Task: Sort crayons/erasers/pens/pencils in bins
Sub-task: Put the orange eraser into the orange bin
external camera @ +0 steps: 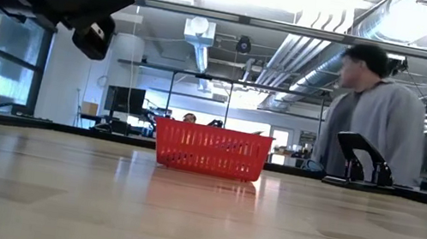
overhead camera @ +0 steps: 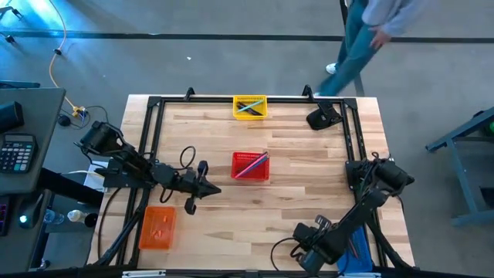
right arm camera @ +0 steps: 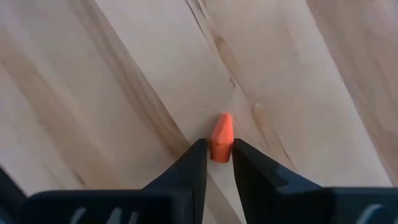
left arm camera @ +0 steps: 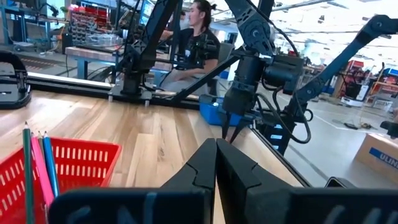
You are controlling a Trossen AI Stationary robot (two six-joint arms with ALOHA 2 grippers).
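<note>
My right gripper point(overhead camera: 302, 259) point(right arm camera: 219, 147) is near the table's near edge, pointing down, closing on a tiny orange pointed eraser point(right arm camera: 221, 134). The blue bin point(overhead camera: 360, 256) lies just right of it, mostly under the arm. My left gripper point(overhead camera: 214, 190) point(left arm camera: 216, 157) is shut and empty, held above the table left of the red bin point(overhead camera: 251, 166), in which pencils point(left arm camera: 38, 168) lean. The yellow bin point(overhead camera: 249, 106) at the far edge holds thin sticks. The orange bin point(overhead camera: 158, 228) sits near left. My right gripper is about to pinch the eraser's blunt end point(right arm camera: 220, 153) between its two fingertips, coming from above. The pointed end point(right arm camera: 224, 119) sticks out past the fingertips. Whether the eraser touches the table I cannot tell.
A black stand point(overhead camera: 324, 116) sits at the far right corner. A black frame point(overhead camera: 154, 104) runs along the table's far and side edges. A person point(overhead camera: 370, 35) walks behind the far edge. Bare wood point(overhead camera: 255, 224) lies between the red bin and the near edge.
</note>
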